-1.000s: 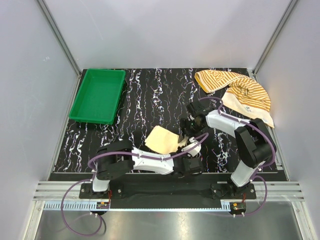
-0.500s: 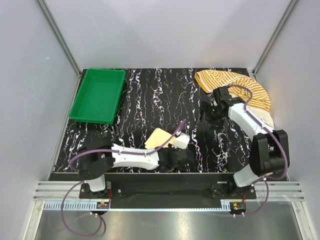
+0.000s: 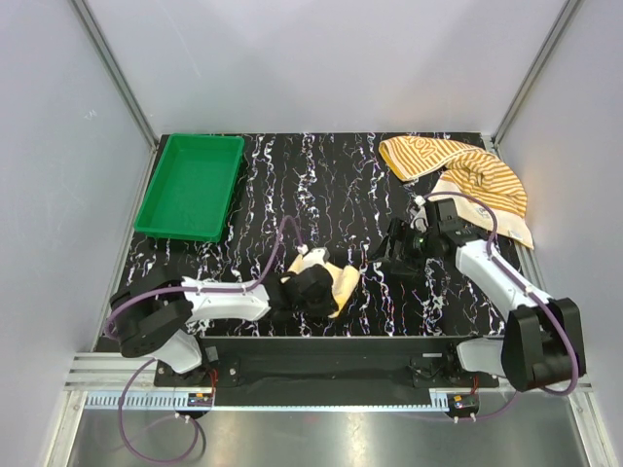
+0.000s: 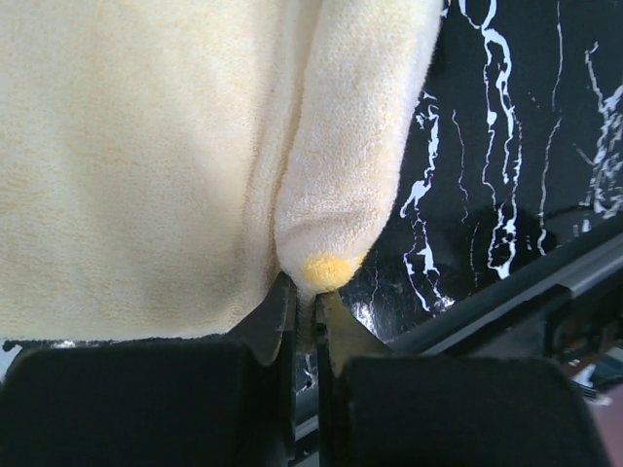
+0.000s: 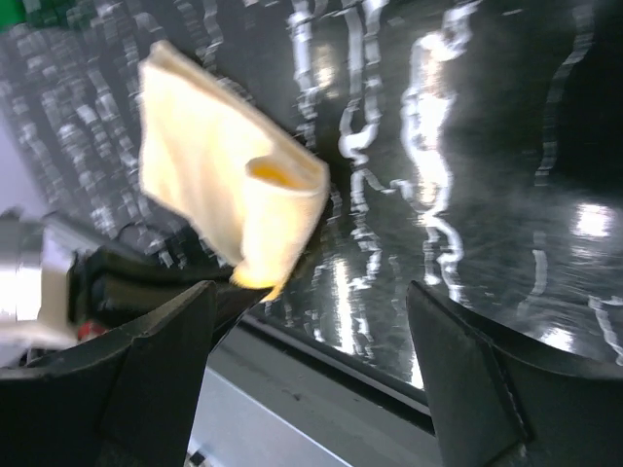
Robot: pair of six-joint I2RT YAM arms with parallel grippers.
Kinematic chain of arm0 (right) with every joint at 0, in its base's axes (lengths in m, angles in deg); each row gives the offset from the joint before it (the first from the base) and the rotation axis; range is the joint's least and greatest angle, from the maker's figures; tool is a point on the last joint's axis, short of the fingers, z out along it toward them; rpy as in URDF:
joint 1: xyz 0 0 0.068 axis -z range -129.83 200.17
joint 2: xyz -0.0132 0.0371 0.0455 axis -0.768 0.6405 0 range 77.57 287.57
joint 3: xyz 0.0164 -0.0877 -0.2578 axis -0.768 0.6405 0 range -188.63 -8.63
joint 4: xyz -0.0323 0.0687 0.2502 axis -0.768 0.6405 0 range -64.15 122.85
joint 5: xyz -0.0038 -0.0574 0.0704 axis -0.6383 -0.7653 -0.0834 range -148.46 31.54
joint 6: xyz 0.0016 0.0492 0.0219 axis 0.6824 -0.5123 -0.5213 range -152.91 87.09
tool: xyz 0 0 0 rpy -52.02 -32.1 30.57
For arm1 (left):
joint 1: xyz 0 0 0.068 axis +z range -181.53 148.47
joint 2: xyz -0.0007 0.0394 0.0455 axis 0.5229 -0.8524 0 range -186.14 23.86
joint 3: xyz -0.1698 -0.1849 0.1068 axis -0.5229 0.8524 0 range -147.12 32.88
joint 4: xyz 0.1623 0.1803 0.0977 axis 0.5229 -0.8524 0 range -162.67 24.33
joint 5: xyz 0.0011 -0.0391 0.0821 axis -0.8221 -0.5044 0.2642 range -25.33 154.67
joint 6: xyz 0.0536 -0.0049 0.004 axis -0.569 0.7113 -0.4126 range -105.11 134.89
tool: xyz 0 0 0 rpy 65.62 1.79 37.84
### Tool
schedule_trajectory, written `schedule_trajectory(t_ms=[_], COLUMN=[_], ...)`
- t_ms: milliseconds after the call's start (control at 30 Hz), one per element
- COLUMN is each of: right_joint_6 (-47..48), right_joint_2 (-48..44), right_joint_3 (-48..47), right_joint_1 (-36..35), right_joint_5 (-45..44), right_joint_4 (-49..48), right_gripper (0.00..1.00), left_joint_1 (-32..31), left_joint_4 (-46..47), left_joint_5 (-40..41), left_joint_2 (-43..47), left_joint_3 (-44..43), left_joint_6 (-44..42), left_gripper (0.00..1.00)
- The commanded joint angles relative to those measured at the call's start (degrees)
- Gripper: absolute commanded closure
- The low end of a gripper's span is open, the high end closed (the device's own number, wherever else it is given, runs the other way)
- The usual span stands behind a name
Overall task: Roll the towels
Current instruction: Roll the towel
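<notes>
Yellow towel (image 3: 343,282) on black marbled tabletop (image 3: 321,185) between grey walls (image 3: 321,58) — left jaws pinching it, right jaws spread

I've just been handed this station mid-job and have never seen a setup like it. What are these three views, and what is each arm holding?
Two robot arms stand at the table's near edge. The wide picture looks down from above. The other two come from a camera on each wrist.

On the black marbled table there is a green tray at the far left, a striped towel at the far right, and a pale yellow towel near the front.

The left gripper is shut on that towel's folded edge. The right gripper is open and empty, facing the same towel.
</notes>
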Motion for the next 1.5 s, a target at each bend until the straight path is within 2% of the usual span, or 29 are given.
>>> schedule_trajectory(t_ms=[0,167,300,533,700,867,967,1167,1300,1433,1467], right_joint_6=[-3.46,-6.81,-10.40,-13.67,-15.60,-15.69,-15.78,-15.60,-16.22,-17.36,-17.62], right_joint_2=[-5.51,-7.89,-6.41,0.44,7.47,10.73,12.05,13.20,13.55,12.93,12.59], right_joint_3=[4.29,13.35,18.80,22.76,21.71,21.27,21.36,21.01,22.05,23.11,23.20], right_joint_1=[-0.10,-0.45,-1.59,-9.41,-15.20,-16.18,-16.80,-18.64,-19.43,-20.23,-20.40], right_joint_5=[10.29,15.05,16.81,12.51,9.17,8.37,8.11,7.49,8.72,9.60,9.60], right_joint_4=[-11.26,-20.77,-31.55,-45.20,-51.53,-54.09,-55.14,-56.81,-61.64,-65.95,-66.30], right_gripper=[0.15,0.15,0.15,0.18,0.22,0.24,0.27,0.40,0.49,0.61,0.68], left_joint_1=[2.60,5.42,7.79,8.67,9.73,10.43,10.61,11.22,12.01,12.72,12.98], left_joint_4=[9.53,11.57,16.22,19.83,30.80,43.45,48.03,50.16,48.93,47.88,47.44], left_joint_5=[-8.84,-12.46,-15.18,-15.45,-17.56,-19.93,-20.98,-21.78,-22.30,-22.75,-23.27], left_joint_2=[3.58,7.09,8.24,7.37,4.65,-0.01,-2.47,-3.10,-2.13,-1.60,-1.60], left_joint_3=[3.32,6.48,10.35,14.31,20.10,25.73,26.79,26.97,26.97,27.06,26.88], left_joint_6=[5.83,10.41,15.33,18.32,23.85,28.95,30.36,31.33,31.07,30.19,29.23], left_gripper=[1.00,1.00,1.00,1.00,1.00,1.00,1.00,1.00,1.00,1.00,1.00])
